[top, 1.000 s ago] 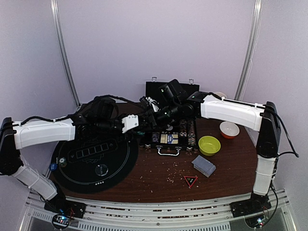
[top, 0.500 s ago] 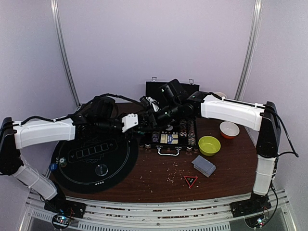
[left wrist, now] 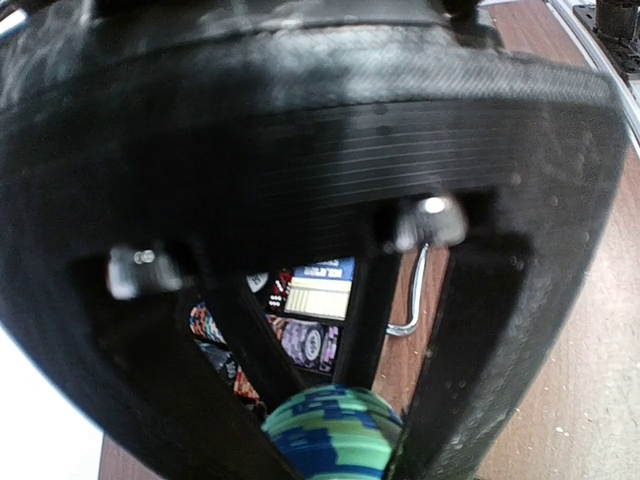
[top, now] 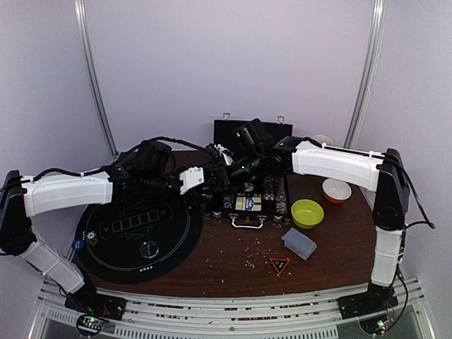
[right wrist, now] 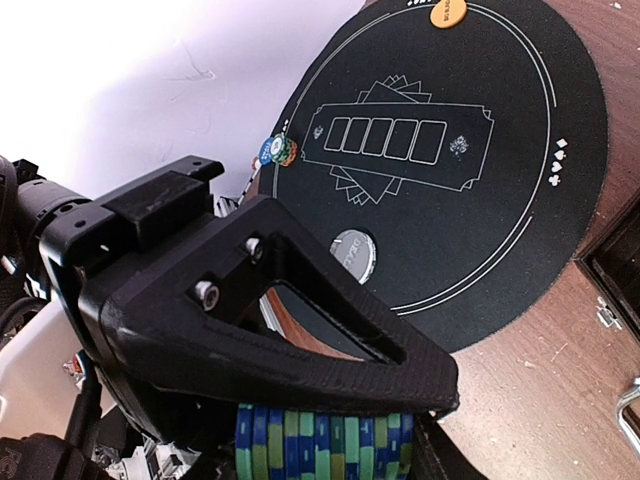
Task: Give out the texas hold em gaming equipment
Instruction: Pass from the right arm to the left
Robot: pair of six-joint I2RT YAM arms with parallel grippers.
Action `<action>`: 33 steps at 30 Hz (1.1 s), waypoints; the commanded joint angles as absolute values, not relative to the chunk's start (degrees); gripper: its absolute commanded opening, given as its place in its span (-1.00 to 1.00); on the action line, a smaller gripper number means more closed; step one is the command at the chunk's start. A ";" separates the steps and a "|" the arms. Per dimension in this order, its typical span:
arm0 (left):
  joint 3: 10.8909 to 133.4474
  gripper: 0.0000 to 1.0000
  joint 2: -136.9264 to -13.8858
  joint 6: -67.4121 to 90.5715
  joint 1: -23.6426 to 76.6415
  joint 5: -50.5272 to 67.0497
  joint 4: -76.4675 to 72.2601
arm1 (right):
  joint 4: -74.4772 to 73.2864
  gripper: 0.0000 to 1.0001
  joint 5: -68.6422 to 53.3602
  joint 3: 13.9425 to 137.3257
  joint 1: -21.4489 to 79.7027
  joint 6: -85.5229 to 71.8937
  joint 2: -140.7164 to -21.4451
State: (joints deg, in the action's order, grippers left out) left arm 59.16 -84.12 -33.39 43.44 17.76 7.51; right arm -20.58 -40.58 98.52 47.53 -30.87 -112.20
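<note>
The left hand [top: 210, 182] seems to pinch a stack of blue-green chips [left wrist: 330, 435] between its fingers, though that view is dark. Just right of it, above the open chip case [top: 248, 201], the right hand [top: 232, 169] is clamped narrow on the same chip stack [right wrist: 325, 440] held edge-on. I'd keep the left hand's hold, let go with the right, lift clear of the case, then carry toward the black mat [top: 141, 233] below the left hand.

The surface [top: 233, 251] looks like dull dark-brown wood, the round mat [top: 166, 236] on the left matt black cloth, the case handle [top: 247, 222] bright metal, the bowl [top: 308, 220] glossy, and the left pincer [left wrist: 332, 420] matt, finely ridged black plastic, its chip stack [left wrist: 330, 448] smooth.
</note>
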 commanded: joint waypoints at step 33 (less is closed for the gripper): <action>61.62 -1.00 -85.60 -28.18 40.78 15.30 18.26 | -12.08 0.18 -41.18 93.47 42.58 -32.16 -110.60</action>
